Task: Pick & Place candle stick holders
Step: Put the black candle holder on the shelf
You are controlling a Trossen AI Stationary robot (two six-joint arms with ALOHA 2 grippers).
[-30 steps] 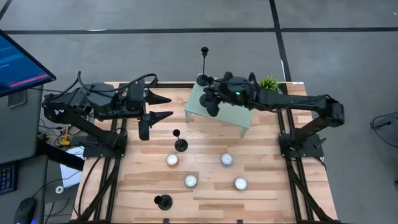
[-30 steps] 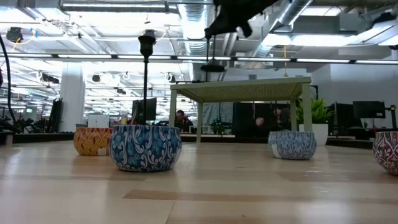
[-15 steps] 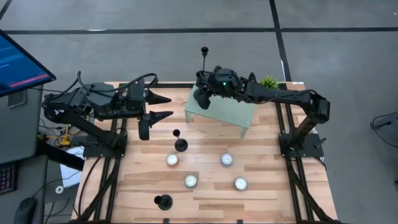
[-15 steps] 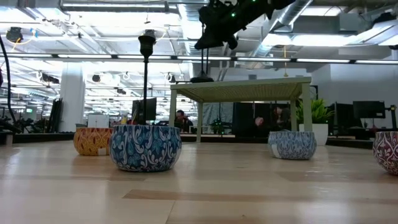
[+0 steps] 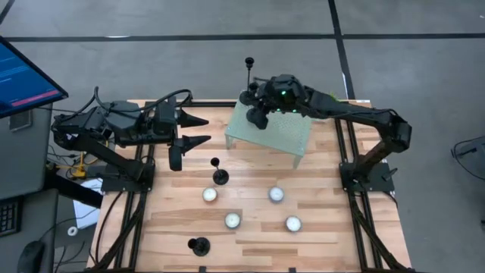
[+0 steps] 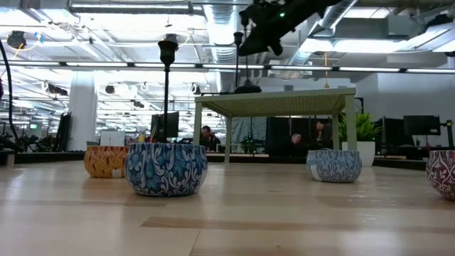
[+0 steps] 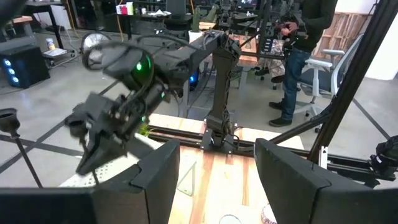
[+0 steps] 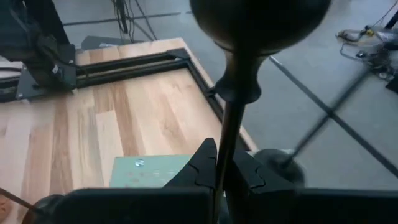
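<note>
The right gripper (image 5: 256,115), jaws clenched on a candle stick holder (image 8: 239,93), has swung back over the green stand (image 5: 284,138), its base apparently landing there. The left gripper (image 5: 198,130) waits released at the desk's left side.

On the bench (image 5: 318,235), a small raised stand (image 5: 280,136) sits at the back, a potted plant (image 5: 327,101) behind its right corner. Two candle stick holders (image 5: 247,97) occupy the stand's left end (bases close together). Before the stand stands another holder (image 5: 220,177), then four tealights (image 5: 276,194); a fourth holder (image 5: 199,246) stands at the front edge.
</note>
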